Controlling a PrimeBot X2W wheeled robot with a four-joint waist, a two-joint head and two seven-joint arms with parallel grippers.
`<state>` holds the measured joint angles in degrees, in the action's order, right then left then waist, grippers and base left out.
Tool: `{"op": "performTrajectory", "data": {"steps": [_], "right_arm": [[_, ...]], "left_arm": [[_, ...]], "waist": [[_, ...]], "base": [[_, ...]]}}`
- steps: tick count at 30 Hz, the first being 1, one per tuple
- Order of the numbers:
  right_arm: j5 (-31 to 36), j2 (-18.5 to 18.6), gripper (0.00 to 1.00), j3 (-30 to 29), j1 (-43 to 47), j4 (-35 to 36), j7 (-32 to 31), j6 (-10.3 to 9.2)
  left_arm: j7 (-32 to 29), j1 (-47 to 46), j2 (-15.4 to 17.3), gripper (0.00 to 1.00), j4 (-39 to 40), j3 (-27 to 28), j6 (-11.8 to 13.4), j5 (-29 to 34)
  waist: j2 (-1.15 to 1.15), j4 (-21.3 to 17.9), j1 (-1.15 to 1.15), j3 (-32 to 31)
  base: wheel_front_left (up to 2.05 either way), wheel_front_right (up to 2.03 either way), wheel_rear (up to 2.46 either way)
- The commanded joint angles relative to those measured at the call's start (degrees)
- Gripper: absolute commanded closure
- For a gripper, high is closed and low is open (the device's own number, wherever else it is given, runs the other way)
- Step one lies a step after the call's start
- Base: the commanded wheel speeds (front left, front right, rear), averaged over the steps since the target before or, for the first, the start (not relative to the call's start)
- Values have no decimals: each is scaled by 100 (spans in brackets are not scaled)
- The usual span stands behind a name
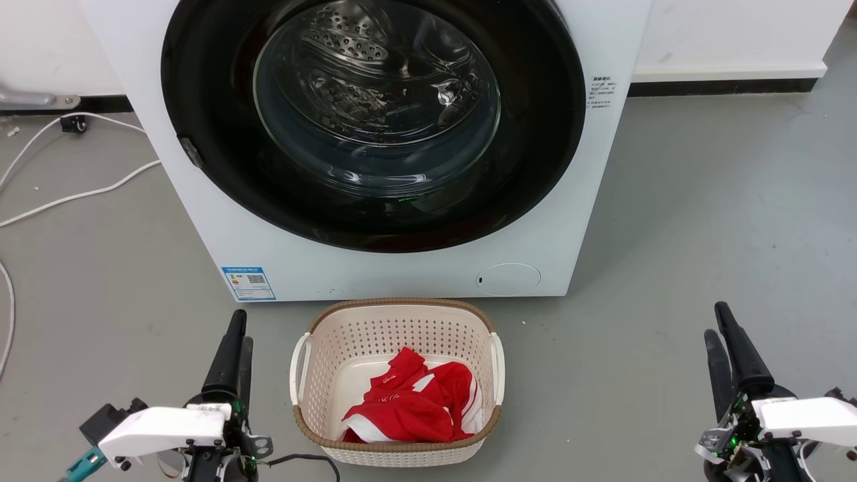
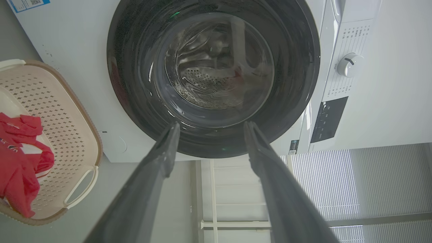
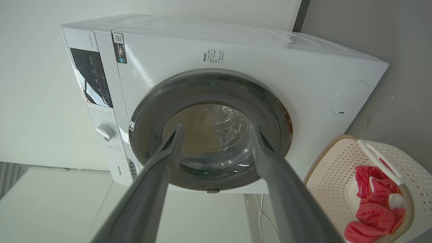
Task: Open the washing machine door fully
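Observation:
The white washing machine (image 1: 596, 194) stands straight ahead on the grey floor. Its round glossy black washing machine door (image 1: 375, 114) with the bulging glass window lies shut, flush with the front panel. A small latch tab (image 1: 190, 152) sits on the door's left rim. My left gripper (image 1: 240, 329) hovers low at the lower left, well short of the machine, open and holding nothing. My right gripper (image 1: 725, 338) is at the lower right, also open and holding nothing. The door (image 2: 216, 67) shows between the spread fingers of my left gripper (image 2: 212, 124). In the right wrist view the door (image 3: 209, 131) lies beyond my right gripper (image 3: 216, 126).
A cream perforated basket (image 1: 398, 305) with a red garment (image 1: 408, 402) stands on the floor right below the door, between my grippers. White cables (image 1: 73, 195) trail over the floor at the left. Behind the machine runs a wall with a dark skirting (image 1: 723, 87).

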<state>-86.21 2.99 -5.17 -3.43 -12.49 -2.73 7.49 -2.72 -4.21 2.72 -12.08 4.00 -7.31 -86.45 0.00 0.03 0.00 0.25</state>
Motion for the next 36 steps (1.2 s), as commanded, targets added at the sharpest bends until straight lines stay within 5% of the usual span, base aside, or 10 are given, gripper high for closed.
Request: {"op": "performTrajectory", "data": {"steps": [1,19,36], "right_arm": [[177,7,0,15,-84,174,55,0],[3282,3,0,270,35,646,523,0],[5031,-2,0,327,130,709,829,0]], "left_arm": [[58,-117,14,0,173,-21,-6,166],[524,-60,17,0,806,-264,-11,2715],[852,3,18,0,918,-464,35,4461]], "waist": [[0,2,0,1],[0,19,0,13],[0,33,0,8]], "base": [[0,0,0],[0,0,0],[0,0,0]]}}
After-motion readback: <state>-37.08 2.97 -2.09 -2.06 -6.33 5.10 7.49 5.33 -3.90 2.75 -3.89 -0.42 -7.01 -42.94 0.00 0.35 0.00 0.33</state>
